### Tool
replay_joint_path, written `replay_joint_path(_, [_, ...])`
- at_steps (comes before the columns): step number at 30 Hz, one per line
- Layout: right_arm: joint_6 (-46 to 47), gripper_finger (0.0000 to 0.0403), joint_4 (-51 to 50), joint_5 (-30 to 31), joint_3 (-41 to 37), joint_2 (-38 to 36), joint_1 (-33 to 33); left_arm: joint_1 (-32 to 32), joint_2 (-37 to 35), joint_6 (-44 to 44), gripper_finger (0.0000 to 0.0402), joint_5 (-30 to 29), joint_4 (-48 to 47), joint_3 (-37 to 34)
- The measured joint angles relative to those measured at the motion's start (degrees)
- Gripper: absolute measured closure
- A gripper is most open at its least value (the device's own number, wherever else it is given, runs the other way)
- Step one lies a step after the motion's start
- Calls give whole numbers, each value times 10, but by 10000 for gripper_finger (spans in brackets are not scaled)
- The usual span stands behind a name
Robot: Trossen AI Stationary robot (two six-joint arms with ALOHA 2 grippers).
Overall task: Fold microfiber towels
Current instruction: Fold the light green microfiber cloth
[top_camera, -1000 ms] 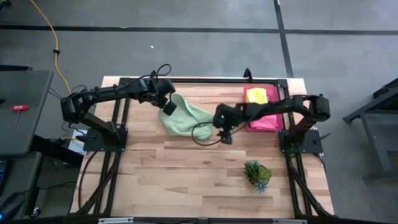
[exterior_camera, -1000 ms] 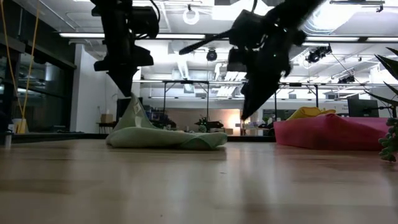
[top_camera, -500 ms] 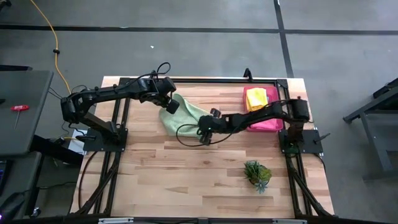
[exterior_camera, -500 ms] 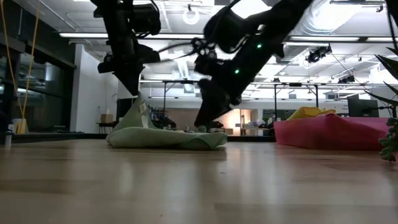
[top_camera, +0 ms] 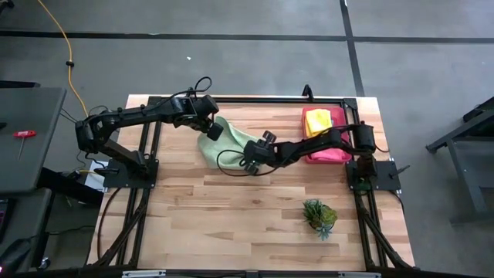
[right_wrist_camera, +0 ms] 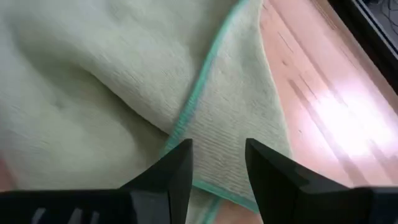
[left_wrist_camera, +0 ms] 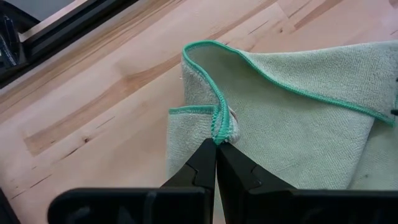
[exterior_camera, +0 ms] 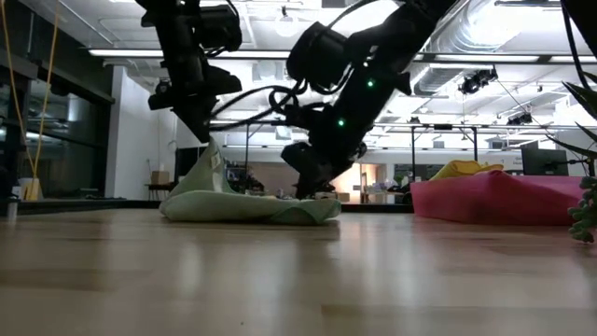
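Now I keep the left gripper [left_wrist_camera: 216, 147] pinched shut on the raised hem of the pale green towel [top_camera: 228, 144] at mid-bench, while my right gripper [right_wrist_camera: 217, 163], fingers part-open and empty, should drop squarely over the near corner before closing.

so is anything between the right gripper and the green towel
Nothing visible. The right gripper hangs just over the pale green towel edge, fingers apart with only cloth beneath. The left gripper pinches a far corner.
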Motion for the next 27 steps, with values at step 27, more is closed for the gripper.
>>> replay_joint_path(27, [72, 265, 32, -51, 0, 33, -12, 0, -1, 15, 401, -2, -1, 0])
